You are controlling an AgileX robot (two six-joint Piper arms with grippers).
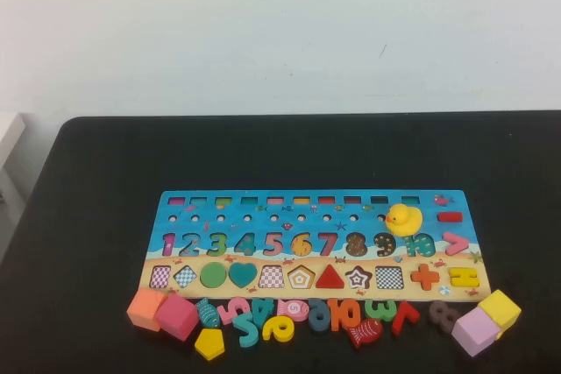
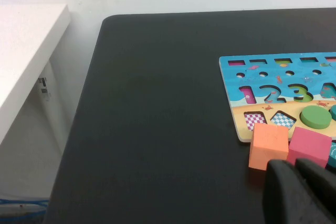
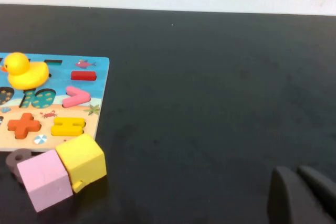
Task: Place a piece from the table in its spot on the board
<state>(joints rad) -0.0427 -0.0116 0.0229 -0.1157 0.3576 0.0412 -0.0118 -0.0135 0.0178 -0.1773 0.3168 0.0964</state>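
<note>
**A:** What is on the table?

**B:** A black table holds a long puzzle board with a blue top band, a row of coloured numbers and a row of shapes. A yellow rubber duck sits on the board near its right end. Loose pieces lie along the board's near edge — an orange cube touching a pink cube at the left, scattered foam numbers in the middle, a lilac cube against a yellow cube at the right.

**A:** And the grippers?

**B:** Neither appears from above. The left gripper shows only as dark fingers close together, raised well above the table — holding nothing. The right gripper hangs over bare table, well apart from the yellow cube, its fingers likewise nearly together.
</note>
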